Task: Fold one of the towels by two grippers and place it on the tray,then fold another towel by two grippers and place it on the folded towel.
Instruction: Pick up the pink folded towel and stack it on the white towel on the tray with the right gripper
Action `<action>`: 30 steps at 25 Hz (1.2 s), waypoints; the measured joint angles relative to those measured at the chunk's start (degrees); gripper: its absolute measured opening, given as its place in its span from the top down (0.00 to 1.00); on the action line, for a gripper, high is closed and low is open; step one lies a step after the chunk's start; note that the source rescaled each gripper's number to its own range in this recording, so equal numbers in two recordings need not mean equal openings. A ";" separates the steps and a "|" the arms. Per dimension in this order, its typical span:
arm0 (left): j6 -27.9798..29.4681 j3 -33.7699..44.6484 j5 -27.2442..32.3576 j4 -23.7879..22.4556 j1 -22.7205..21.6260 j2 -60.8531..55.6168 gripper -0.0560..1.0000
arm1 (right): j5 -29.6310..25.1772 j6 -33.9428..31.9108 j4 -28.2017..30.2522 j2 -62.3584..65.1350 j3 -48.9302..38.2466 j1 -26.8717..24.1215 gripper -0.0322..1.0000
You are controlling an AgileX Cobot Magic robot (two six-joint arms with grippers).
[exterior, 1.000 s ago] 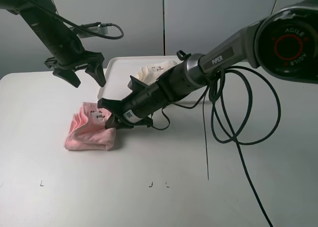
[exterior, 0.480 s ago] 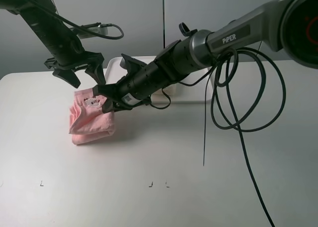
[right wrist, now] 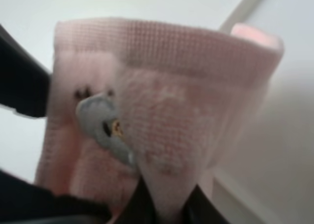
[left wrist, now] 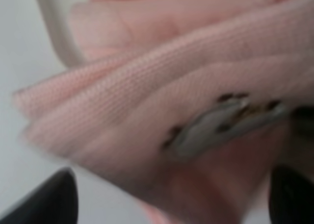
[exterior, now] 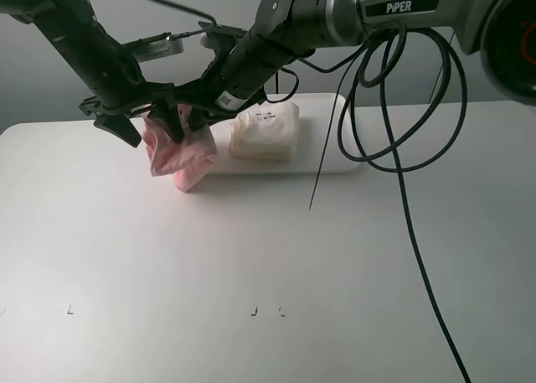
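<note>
My right gripper [exterior: 194,115] pinched the folded pale pink terry towel [exterior: 177,151] by its top edge, left of frame centre, its lower corner grazing the white table [exterior: 251,257]. My left gripper [exterior: 142,121] stood wide open beside it. Just right lay the flat white plastic tray [exterior: 335,158] bearing the folded cream terry towel [exterior: 266,131]; open tabletop filled the lower frame.
</note>
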State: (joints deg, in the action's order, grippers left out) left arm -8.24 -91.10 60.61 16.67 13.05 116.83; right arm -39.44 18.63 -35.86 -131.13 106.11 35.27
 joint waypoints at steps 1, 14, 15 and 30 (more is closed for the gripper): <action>-0.29 0.00 0.28 -0.48 0.00 0.00 0.00 | -0.11 -0.94 0.00 0.00 1.02 -0.84 0.92; -0.88 0.10 1.29 -0.81 0.00 0.00 0.00 | -2.76 -4.71 -4.06 0.00 2.66 -8.75 0.92; -0.88 0.10 1.29 -0.81 0.00 0.00 0.00 | -2.76 -4.71 -4.06 0.00 2.66 -9.04 0.92; -1.21 0.10 1.07 -0.81 0.00 0.00 0.00 | -1.87 -8.56 -2.56 0.00 2.56 -13.95 0.92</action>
State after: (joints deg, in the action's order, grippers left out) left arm -9.45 -91.00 61.68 15.86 13.05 116.83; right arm -41.32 10.07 -38.41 -131.13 108.66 21.31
